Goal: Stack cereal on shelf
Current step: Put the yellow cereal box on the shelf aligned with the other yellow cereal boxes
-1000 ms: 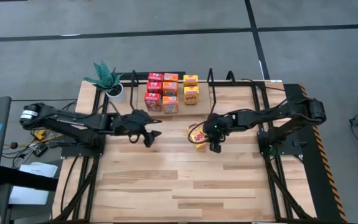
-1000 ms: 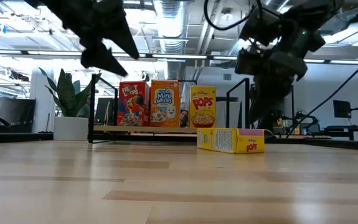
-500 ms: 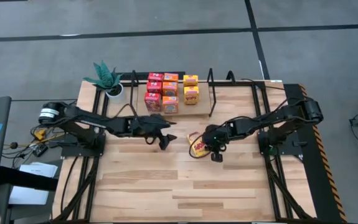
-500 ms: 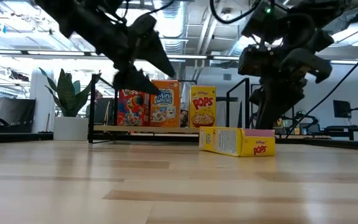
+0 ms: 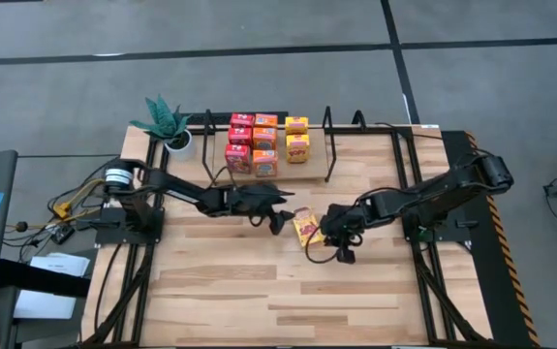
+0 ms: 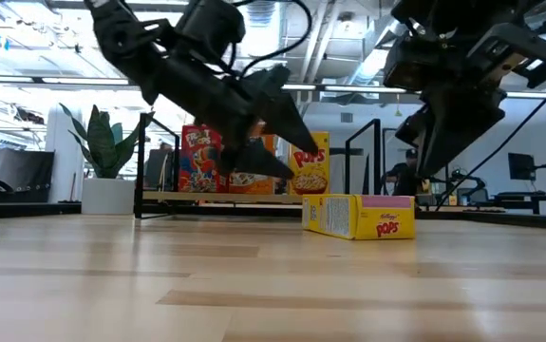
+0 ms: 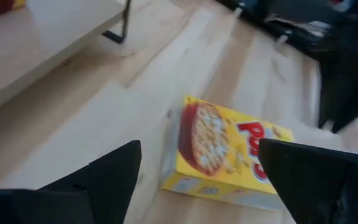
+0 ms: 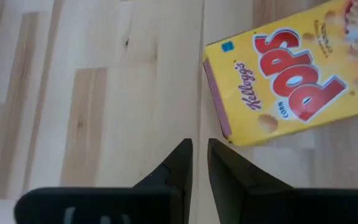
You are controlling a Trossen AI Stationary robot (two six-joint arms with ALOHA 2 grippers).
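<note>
A yellow cereal box (image 5: 307,228) lies flat on the table, printed front up, in front of the shelf (image 5: 328,155). My left gripper (image 5: 280,221) hovers just left of the box and is open. In the left wrist view the box (image 7: 225,155) shows ahead, between the spread fingers, untouched. My right gripper (image 5: 341,254) hangs near the box's right, near corner. Its fingers (image 8: 182,163) are almost together with nothing between them, and the box (image 8: 297,81) lies apart from them. Several red, orange and yellow boxes (image 5: 264,145) stand upright on the shelf.
A white potted plant (image 5: 170,124) stands at the far left corner beside the shelf. The shelf's black upright loops (image 6: 363,166) rise behind the lying box. Bare wooden tabletop (image 5: 288,301) stretches toward the near edge.
My left gripper has swept toward the table's right and down, stopping just beside the lying yellow box. My right gripper has drawn back from over the box toward the near edge. The box has slid slightly toward the near edge and turned a little.
</note>
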